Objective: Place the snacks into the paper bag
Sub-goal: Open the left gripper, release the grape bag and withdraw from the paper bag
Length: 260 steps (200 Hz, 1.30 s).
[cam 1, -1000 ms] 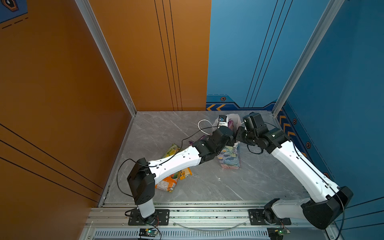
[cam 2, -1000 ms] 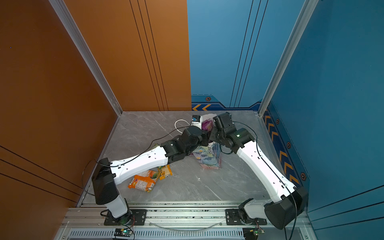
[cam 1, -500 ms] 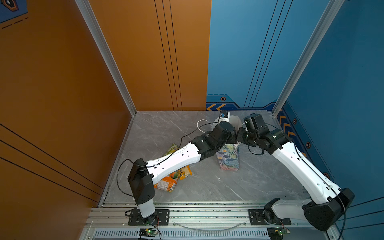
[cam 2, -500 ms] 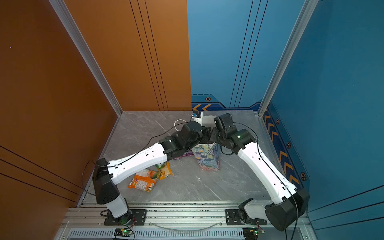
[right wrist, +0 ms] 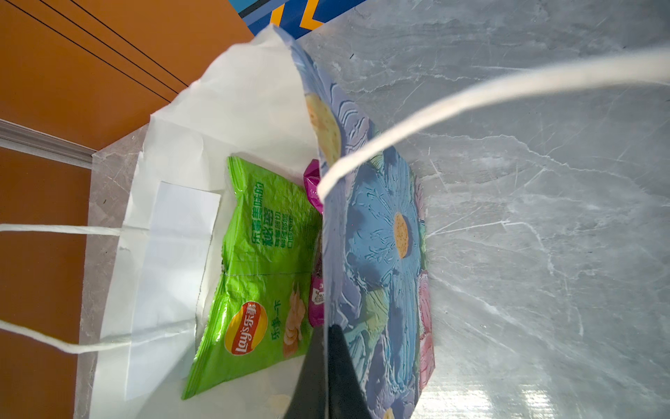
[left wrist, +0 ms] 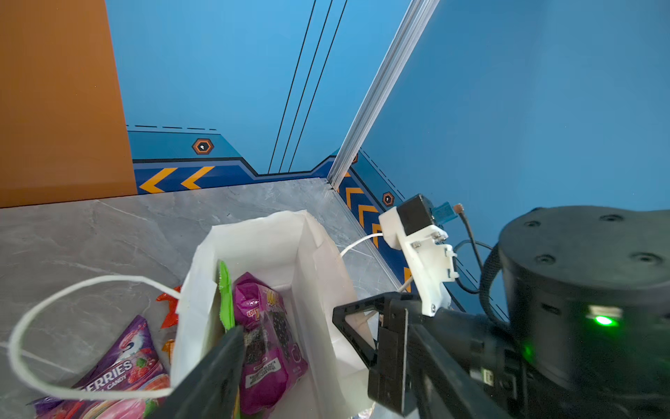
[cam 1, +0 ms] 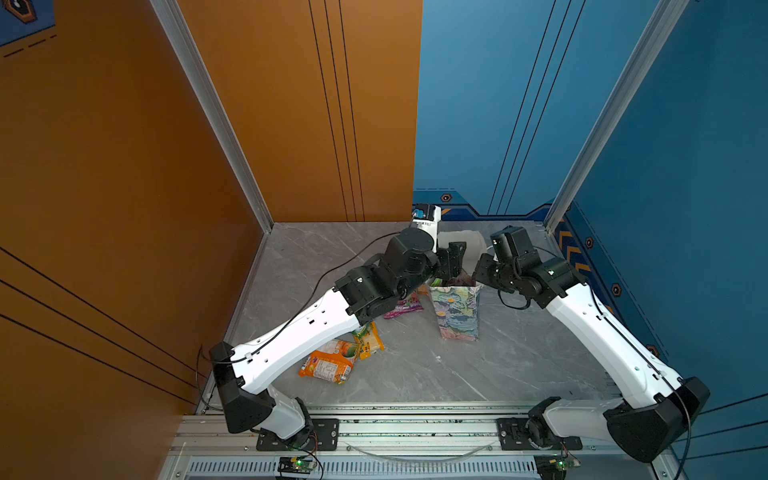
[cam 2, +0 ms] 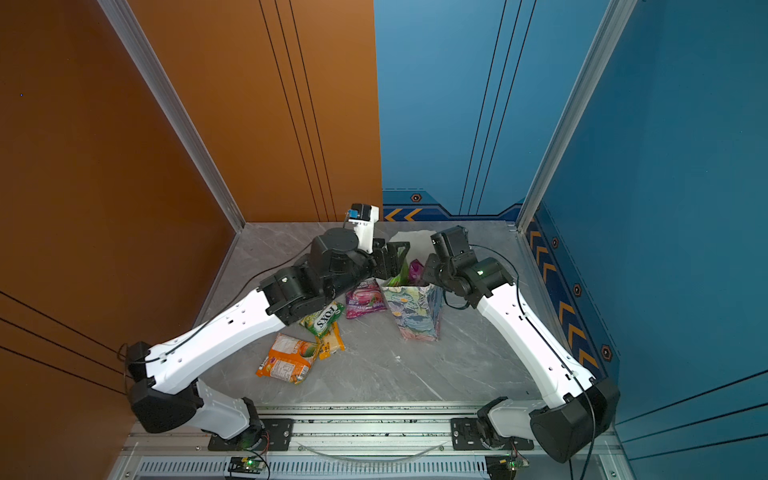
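left tool (left wrist: 293,344) hangs with jaws apart over the paper bag (cam 1: 455,316); right tool (right wrist: 326,370) is clamped on its wall.

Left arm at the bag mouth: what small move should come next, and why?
Probably lift the left gripper clear of the paper bag: its jaws stand open, the purple packet lies inside, and the right gripper pinches the bag wall. The berries packet lies outside.

The paper bag (right wrist: 384,235) bears a blue-green floral print outside, white inside; crisps bag (right wrist: 261,254) green; berries packet (cam 2: 365,298) purple.
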Motion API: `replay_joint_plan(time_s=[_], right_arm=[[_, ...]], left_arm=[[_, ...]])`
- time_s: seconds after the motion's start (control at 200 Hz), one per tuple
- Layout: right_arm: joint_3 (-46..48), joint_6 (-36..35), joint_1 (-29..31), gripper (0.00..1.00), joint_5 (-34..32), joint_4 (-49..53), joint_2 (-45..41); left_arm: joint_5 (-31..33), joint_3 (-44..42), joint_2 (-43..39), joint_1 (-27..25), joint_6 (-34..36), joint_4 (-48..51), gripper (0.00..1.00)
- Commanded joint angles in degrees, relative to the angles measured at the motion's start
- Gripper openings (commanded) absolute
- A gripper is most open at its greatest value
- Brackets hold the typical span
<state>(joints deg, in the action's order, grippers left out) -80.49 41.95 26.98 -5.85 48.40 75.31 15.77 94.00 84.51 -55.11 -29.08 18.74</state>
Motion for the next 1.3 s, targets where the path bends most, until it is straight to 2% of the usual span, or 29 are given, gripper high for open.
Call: replay_joint_plan(time_s=[0.0,0.135,0.335,0.561,0.811,1.081,1.297], right_arm=[[-0.2,-1.3,-0.3,0.0,0.7,0.1,-1.3],[-0.5,-2.7,-0.7,0.0,0.8,1.2,-1.5],[-0.3,-3.5,-1.5,0.0,1.2,1.3,-1.8],[-0.6,-4.5,-2.0,0.0,1.6,1.8,-2.1],[-0.2,-5.2,-2.3,0.0,1.6,1.9,-2.6],[0.6,-5.6,-2.6,0.0,1.9,1.8,-3.4],[1.3,-6.3,-2.9,0.0,2.1,1.8,-3.8]], left_arm=[[-1.7,1.1,-3.3,1.6,2.4,6.5,0.74],[-0.9,-2.4,-8.9,4.4,3.4,11.1,0.77],[-1.3,-9.8,-17.0,11.4,2.5,14.9,0.79],[-3.2,-15.6,-21.8,17.2,2.4,18.6,0.8],[-4.7,-20.3,-24.3,21.2,3.0,22.5,0.82],[-5.1,-25.4,-26.7,23.1,2.1,25.8,0.83],[-7.4,-29.9,-28.5,24.6,-1.8,31.9,0.83]])
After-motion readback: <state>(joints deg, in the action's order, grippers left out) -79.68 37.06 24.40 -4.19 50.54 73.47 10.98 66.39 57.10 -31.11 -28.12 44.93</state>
